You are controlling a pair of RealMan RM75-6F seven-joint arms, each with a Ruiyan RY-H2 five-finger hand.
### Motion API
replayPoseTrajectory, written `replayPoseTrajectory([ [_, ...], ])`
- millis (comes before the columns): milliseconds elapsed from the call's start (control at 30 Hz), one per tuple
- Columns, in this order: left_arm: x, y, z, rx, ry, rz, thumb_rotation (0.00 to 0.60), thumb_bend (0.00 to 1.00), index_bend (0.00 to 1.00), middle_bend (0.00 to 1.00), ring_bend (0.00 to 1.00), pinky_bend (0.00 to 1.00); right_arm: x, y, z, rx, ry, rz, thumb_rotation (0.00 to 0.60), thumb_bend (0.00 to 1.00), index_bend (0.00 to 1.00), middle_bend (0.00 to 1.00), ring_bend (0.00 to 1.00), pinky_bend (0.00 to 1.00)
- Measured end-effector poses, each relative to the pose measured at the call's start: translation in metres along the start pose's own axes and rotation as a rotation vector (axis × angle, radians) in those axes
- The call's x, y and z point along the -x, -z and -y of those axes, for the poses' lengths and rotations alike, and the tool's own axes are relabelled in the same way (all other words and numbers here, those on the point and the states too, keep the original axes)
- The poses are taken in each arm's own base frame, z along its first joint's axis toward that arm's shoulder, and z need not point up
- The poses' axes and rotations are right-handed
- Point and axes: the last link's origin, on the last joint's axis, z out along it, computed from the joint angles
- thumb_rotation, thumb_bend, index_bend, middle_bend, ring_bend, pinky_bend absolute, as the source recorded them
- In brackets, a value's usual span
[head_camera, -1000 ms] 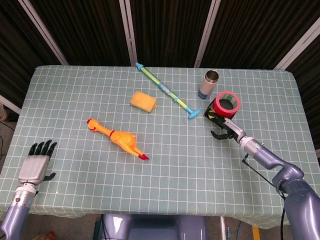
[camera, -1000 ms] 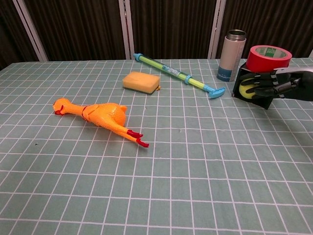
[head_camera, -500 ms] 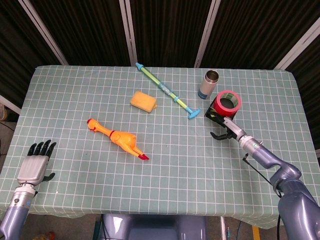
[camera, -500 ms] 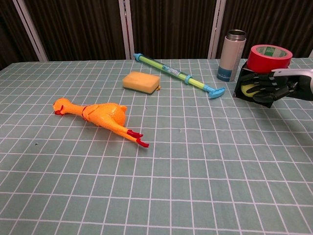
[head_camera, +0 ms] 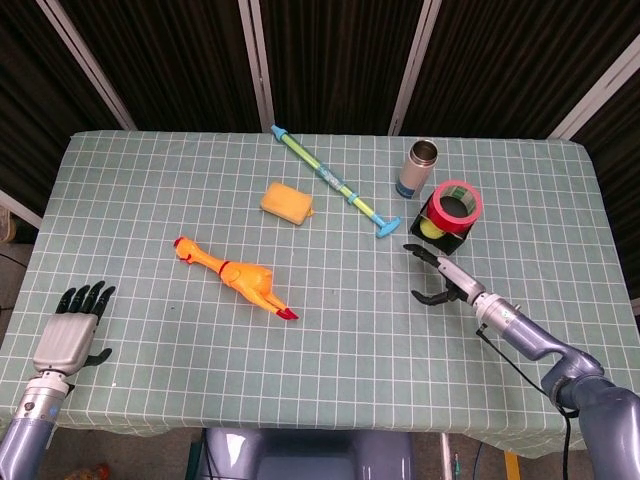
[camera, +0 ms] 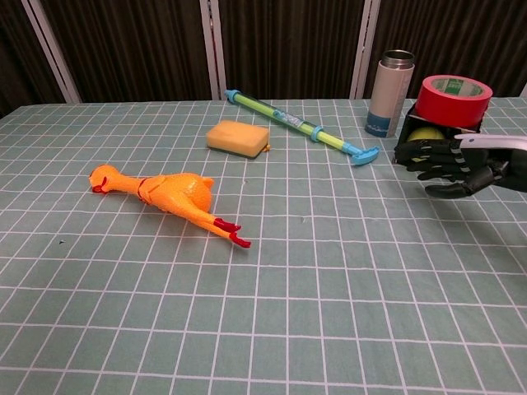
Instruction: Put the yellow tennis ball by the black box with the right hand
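The yellow tennis ball [head_camera: 432, 230] sits inside the open front of the black box [head_camera: 453, 234]; a red tape roll [head_camera: 456, 203] lies on top of the box. My right hand [head_camera: 437, 278] hovers just in front of the ball, apart from it, fingers spread and holding nothing. In the chest view this hand [camera: 445, 160] partly covers the ball [camera: 425, 133] and the box [camera: 405, 134]. My left hand [head_camera: 72, 325] rests at the near left table edge, fingers extended and empty.
A grey bottle [head_camera: 418, 168] stands just behind the box. A blue-green stick [head_camera: 328, 180] lies diagonally at the back centre, a yellow sponge [head_camera: 286, 202] to its left. A rubber chicken [head_camera: 236, 276] lies mid-left.
My right hand has let go of the tennis ball and drawn back toward me, fingers opening. The ball stays inside the black box. The left hand has not moved.
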Motion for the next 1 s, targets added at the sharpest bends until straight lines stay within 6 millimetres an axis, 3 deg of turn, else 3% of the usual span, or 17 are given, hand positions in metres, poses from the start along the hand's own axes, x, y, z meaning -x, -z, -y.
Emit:
replayPoseTrajectory([
  [267, -0.008, 0.010, 0.000, 0.022, 0.017, -0.036, 0.600, 0.17, 0.00, 0.00, 0.00, 0.01, 0.016, 0.034, 0.004, -0.064, 0.130, 0.007, 0.600, 0.40, 0.00, 0.00, 0.00, 0.00],
  [500, -0.015, 0.023, 0.000, 0.062, 0.037, -0.073, 0.600, 0.17, 0.00, 0.00, 0.00, 0.01, 0.027, 0.074, 0.009, -0.104, 0.513, -0.127, 0.600, 0.39, 0.00, 0.00, 0.00, 0.00],
  [700, -0.021, 0.037, -0.001, 0.102, 0.056, -0.109, 0.600, 0.17, 0.00, 0.00, 0.00, 0.01, 0.046, 0.133, 0.018, -0.015, 0.838, -0.337, 0.600, 0.39, 0.00, 0.00, 0.00, 0.00],
  [933, -0.026, 0.053, 0.000, 0.140, 0.074, -0.146, 0.600, 0.17, 0.00, 0.00, 0.00, 0.01, 0.067, 0.233, 0.037, 0.235, 0.833, -0.618, 0.600, 0.38, 0.00, 0.00, 0.00, 0.00],
  [1000, -0.026, 0.056, 0.000, 0.145, 0.071, -0.151, 0.600, 0.16, 0.00, 0.00, 0.00, 0.01, 0.066, 0.245, 0.037, 0.269, 0.840, -0.670, 0.600, 0.38, 0.00, 0.00, 0.00, 0.00],
])
